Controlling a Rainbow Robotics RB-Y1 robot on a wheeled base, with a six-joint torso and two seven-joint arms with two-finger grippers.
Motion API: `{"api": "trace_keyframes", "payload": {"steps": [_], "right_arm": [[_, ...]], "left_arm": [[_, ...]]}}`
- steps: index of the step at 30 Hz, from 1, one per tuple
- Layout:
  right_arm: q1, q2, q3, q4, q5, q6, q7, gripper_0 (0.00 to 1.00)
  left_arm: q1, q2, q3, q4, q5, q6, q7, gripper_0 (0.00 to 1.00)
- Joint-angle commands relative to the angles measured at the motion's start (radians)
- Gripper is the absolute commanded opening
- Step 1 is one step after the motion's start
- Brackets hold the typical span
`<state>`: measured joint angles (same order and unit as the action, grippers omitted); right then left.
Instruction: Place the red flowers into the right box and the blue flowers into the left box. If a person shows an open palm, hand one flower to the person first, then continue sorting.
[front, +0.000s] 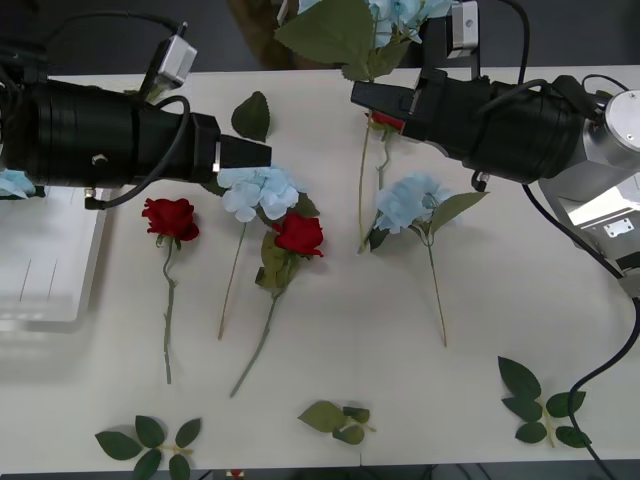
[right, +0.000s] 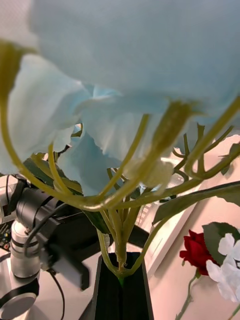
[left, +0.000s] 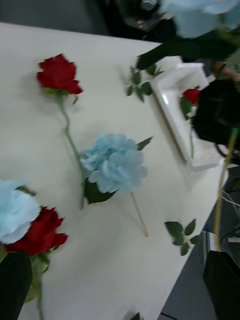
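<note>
step: we've got a blue flower (right: 130, 75) clamped in the right gripper (right: 120, 270)
next: carry it across to the left box (front: 60, 300)
left gripper (front: 262, 153): can't tell, moving above the roses

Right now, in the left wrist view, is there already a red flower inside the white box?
Yes, one red flower lies inside the white box, its stem running along the floor.

A pale blue hydrangea (front: 400, 15) is held up at the table's far edge, its upper stem pinched in the right gripper (right: 120, 272). Two more blue hydrangeas (front: 258, 190) (front: 408, 200) and three red roses (front: 170, 217) (front: 298, 234) lie on the table. The left box (front: 50, 270) holds a blue flower (front: 12, 183); the right box (left: 175, 95) holds a rose (left: 191, 95).
</note>
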<state>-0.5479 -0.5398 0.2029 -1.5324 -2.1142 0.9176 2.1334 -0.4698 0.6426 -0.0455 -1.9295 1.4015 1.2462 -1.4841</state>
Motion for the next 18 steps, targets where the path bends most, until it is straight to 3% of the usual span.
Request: {"api": "trace_keyframes", "payload": {"steps": [1,8,18], "right_arm": [[0.000,0.044,0.004,-0.049,-0.015,-0.013,0.016,0.00],[0.002,0.044,0.004,-0.051,-0.026,-0.013,0.028,0.00],[0.003,0.044,0.004,-0.049,-0.026,-0.017,0.031,0.00]], "left_arm": [[0.016,-0.037,0.016,-0.023,0.106,-0.047,-0.123,1.00],[0.011,-0.027,-0.108,-0.022,0.182,-0.199,-0.143,1.00],[-0.102,-0.020,-0.347,0.078,0.205,-0.386,-0.143,1.00]]}}
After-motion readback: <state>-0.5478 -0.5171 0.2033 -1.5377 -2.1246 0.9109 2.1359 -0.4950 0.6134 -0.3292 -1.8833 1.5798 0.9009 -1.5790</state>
